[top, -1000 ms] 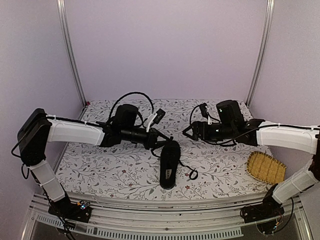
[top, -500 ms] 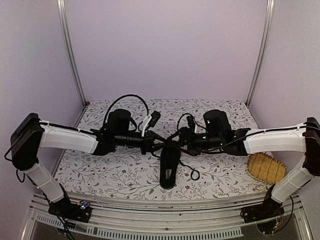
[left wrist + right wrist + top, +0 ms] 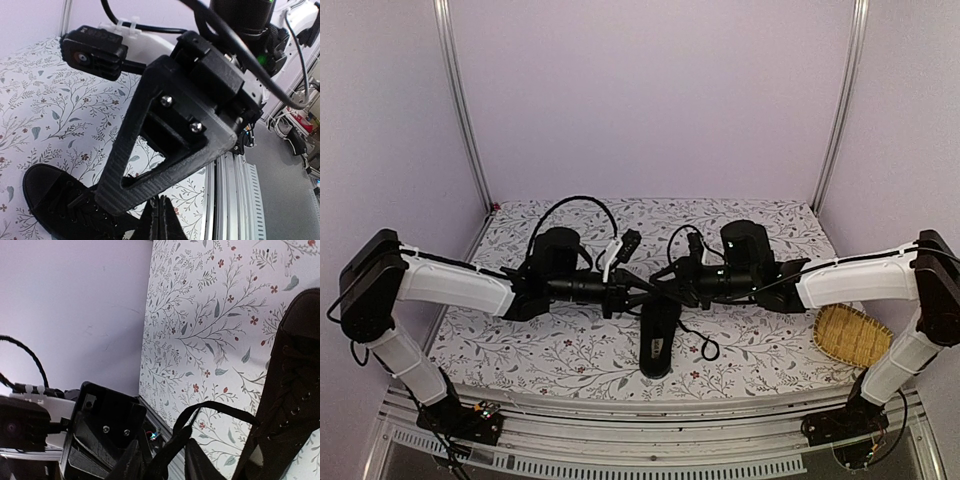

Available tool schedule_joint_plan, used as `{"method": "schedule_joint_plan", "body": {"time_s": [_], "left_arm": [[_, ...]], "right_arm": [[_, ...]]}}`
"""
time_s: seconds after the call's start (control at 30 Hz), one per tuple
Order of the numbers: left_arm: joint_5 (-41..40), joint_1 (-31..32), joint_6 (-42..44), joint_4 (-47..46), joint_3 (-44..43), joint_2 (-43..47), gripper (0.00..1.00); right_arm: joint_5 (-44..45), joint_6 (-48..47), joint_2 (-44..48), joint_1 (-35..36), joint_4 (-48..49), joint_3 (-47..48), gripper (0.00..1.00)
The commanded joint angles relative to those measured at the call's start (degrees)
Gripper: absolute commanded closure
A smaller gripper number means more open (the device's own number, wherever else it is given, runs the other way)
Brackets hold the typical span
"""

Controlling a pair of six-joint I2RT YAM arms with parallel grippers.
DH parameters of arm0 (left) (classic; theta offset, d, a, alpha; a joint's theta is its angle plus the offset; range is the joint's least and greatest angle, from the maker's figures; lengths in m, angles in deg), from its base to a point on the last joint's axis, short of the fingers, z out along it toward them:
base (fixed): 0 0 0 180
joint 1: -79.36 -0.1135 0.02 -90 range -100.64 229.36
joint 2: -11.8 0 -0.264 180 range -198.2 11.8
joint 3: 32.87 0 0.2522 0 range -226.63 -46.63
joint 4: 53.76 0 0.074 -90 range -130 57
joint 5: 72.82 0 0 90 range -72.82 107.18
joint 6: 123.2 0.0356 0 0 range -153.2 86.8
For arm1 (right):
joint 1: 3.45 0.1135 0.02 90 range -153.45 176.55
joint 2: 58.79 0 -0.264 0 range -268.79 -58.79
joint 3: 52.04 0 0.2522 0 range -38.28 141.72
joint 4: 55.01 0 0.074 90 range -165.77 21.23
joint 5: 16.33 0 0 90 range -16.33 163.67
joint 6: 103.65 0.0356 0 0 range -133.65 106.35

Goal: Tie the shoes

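The black shoe (image 3: pixel 657 335) lies on the flowered cloth, toe toward the far edge; it also shows in the wrist views (image 3: pixel 55 205) (image 3: pixel 295 390). Both grippers meet tip to tip just above its far end. My left gripper (image 3: pixel 636 291) (image 3: pixel 161 220) is shut; whether it pinches a lace is hidden. My right gripper (image 3: pixel 667 287) (image 3: pixel 164 446) faces it with a gap between its fingers. A black lace (image 3: pixel 225 407) loops up from the shoe and runs down between those fingers. The right gripper's ribbed triangular finger (image 3: pixel 165 150) fills the left wrist view.
A woven bamboo tray (image 3: pixel 852 335) sits at the right edge of the flowered cloth (image 3: pixel 520 340). A loose lace end (image 3: pixel 706 349) curls on the cloth right of the shoe. A metal rail (image 3: pixel 650 415) runs along the near edge. Pale walls enclose three sides.
The right arm swung left to meet the left gripper above the shoe, and its jaws narrowed around the lace. The left gripper moved a little toward the near edge, staying shut.
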Motion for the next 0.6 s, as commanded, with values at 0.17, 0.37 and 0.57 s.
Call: {"method": "schedule_joint_plan", "body": {"time_s": [0.17,0.37,0.57], "left_arm": [[-1.58,1.03,1.81,-2.73,0.89,2.1,0.97],[-7.56,0.85,5.46,2.55,0.73,2.16,0.32],[-14.99,0.71,9.01,5.44,0.23,-0.07,0.28]], "right_arm": [[0.66,4.31,1.15,0.69,5.66,-0.78,0.98],[4.82,3.68,5.5,0.72,4.58,-2.55,0.98],[5.78,2.76,7.24,0.77,3.11,-2.01,0.98]]}}
